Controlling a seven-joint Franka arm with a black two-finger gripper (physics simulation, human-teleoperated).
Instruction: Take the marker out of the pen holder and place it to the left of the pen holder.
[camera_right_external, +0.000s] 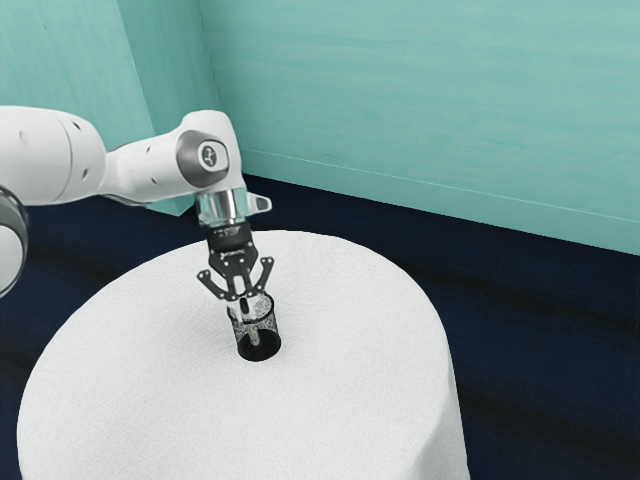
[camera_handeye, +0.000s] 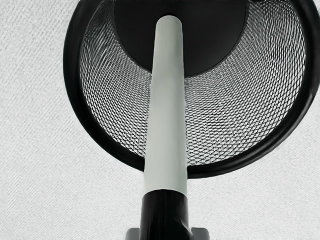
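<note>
My two fingers (camera_right_external: 231, 296) squeeze the black end of the marker (camera_handeye: 168, 110). Its pale part goes down inside the pen holder (camera_right_external: 260, 348), right under my fingers.

Just below the gripper (camera_right_external: 243, 297), the pen holder (camera_handeye: 225, 125) looks like metal mesh, its rim (camera_handeye: 71, 65) smooth with a faint gloss, its base (camera_handeye: 210, 35) matt. The marker (camera_handeye: 167, 110) at the gripper looks like smooth, satiny plastic. Beneath both lies matt, finely rough cloth (camera_right_external: 340, 400). Above the gripper, the collar (camera_right_external: 222, 208) is shiny metal, the arm shell (camera_right_external: 150, 168) smooth plastic.
</note>
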